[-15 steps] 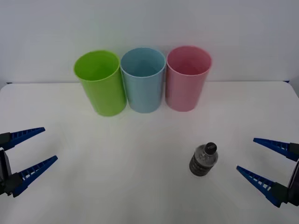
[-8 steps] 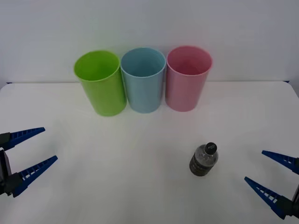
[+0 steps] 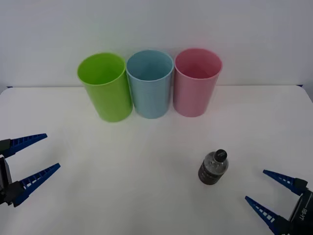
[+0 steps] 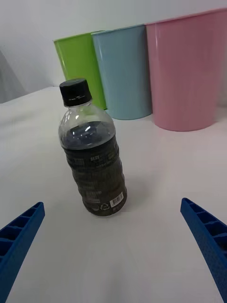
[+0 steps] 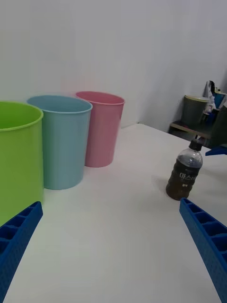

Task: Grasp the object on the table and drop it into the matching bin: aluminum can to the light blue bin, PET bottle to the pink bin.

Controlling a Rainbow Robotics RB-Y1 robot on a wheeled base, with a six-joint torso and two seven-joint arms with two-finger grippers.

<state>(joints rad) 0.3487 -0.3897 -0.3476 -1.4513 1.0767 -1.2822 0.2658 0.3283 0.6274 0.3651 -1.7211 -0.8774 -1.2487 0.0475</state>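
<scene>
Over the last second the right end effector (image 3: 276,201), fingers apart, had lowered toward the upright PET bottle (image 3: 213,167), no grasp begun; the pink bin (image 3: 196,82) stood unobstructed at the far edge, left end effector (image 3: 30,163) idle, apart.

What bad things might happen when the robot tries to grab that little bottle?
1. The PET bottle stands upright and narrow on the table. If one finger of the open right gripper bumps it first, it may tip over and roll.
2. The pink bin touches the light blue bin, so a drop off to that side could land in the wrong one.
3. The bins look much taller than the bottle, so a low carry might knock a rim.
</scene>
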